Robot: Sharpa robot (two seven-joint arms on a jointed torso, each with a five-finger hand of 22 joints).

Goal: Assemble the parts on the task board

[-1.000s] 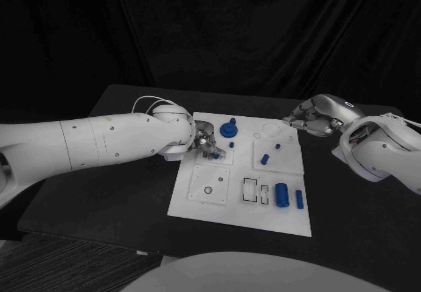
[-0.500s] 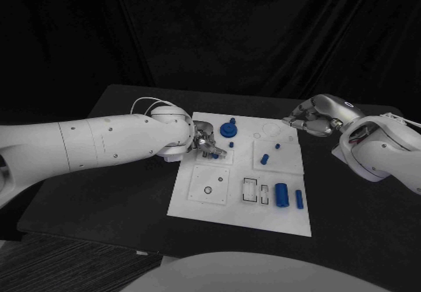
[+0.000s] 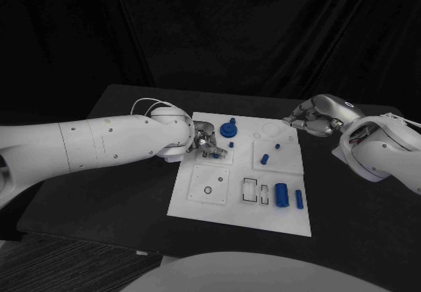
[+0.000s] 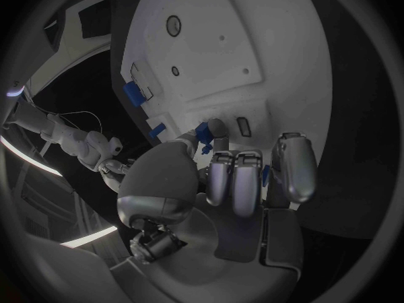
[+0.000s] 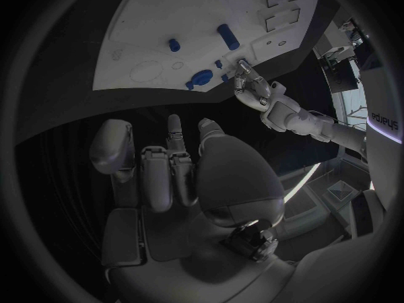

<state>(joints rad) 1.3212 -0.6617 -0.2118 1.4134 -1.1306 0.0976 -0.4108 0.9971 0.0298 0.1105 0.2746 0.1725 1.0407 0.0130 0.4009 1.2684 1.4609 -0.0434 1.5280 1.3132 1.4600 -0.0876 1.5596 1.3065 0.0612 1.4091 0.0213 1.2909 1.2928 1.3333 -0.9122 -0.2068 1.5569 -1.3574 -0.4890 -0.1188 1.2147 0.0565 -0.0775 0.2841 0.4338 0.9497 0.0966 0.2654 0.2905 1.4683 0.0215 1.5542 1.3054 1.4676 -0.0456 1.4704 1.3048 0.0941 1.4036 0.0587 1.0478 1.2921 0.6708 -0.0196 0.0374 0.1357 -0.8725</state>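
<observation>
The board (image 3: pixel 238 198) lies in the middle of the black table (image 3: pixel 105 194). The left hand (image 3: pixel 205 142) sits over the board's left edge near its far end, fingers bent down onto a small blue part (image 3: pixel 215 156); the left wrist view shows fingertips (image 4: pixel 217 129) meeting at that part (image 4: pixel 203 136), so it seems pinched, though the grip is partly hidden. Just beside this hand stands a blue round part (image 3: pixel 229 129). More blue parts lie on the board: a peg (image 3: pixel 264 159) right of centre, and a large cylinder (image 3: pixel 281 194) with a slim one (image 3: pixel 299 199) beside it near the right edge. The right hand (image 3: pixel 312 120) hangs off the board's far right corner, touching nothing, fingers curled in together around nothing.
</observation>
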